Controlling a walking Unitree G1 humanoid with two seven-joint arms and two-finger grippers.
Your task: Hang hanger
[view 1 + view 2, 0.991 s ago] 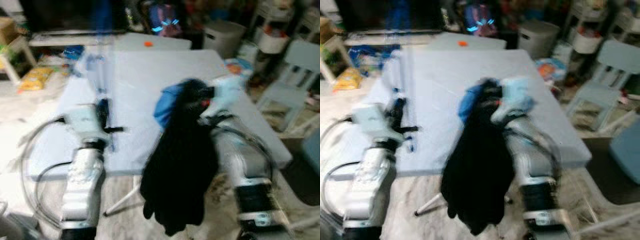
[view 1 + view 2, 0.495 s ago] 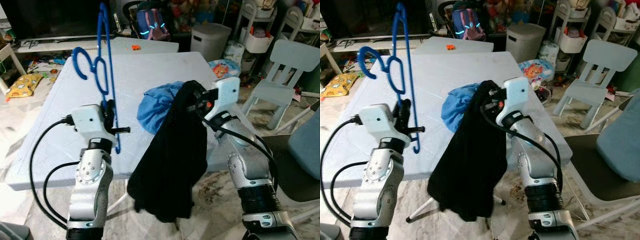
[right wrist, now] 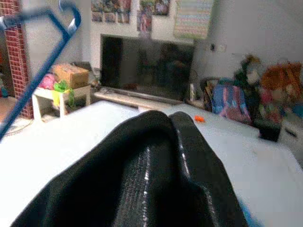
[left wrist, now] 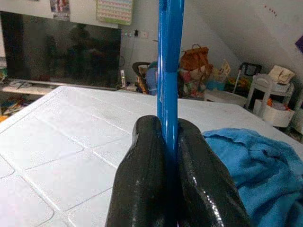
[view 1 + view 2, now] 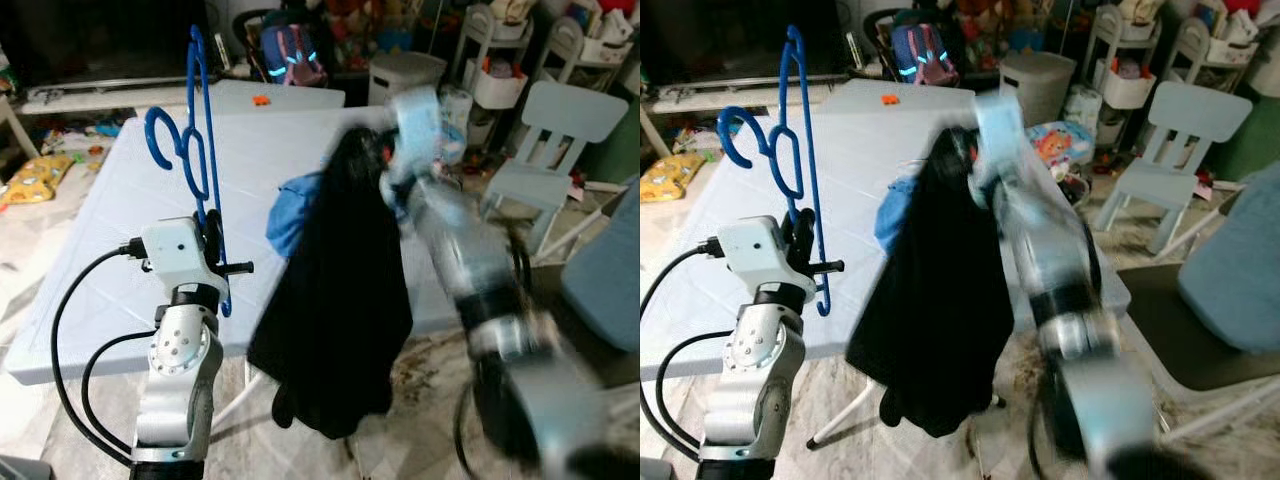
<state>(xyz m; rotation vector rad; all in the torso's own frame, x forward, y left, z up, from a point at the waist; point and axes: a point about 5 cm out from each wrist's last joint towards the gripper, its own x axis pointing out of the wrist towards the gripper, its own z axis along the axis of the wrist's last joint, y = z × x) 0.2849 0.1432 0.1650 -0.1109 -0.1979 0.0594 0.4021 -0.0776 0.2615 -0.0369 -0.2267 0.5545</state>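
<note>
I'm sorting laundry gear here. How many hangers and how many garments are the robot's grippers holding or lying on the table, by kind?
Blue hanger, clamped in the left gripper: 1
Black garment, draped over the right gripper: 1
Blue cloth on the white table: 1
Total: 3

White table (image 5: 120, 200): left half open for passage. Centre blocked by blue cloth (image 5: 295, 210) and hanging black garment (image 5: 345, 300); a chair (image 5: 560, 130) is seen, apparently beside the right edge.

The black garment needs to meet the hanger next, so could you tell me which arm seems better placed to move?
Probably right: its right gripper carries the black garment beside the blue hanger held upright by the left gripper.
</note>
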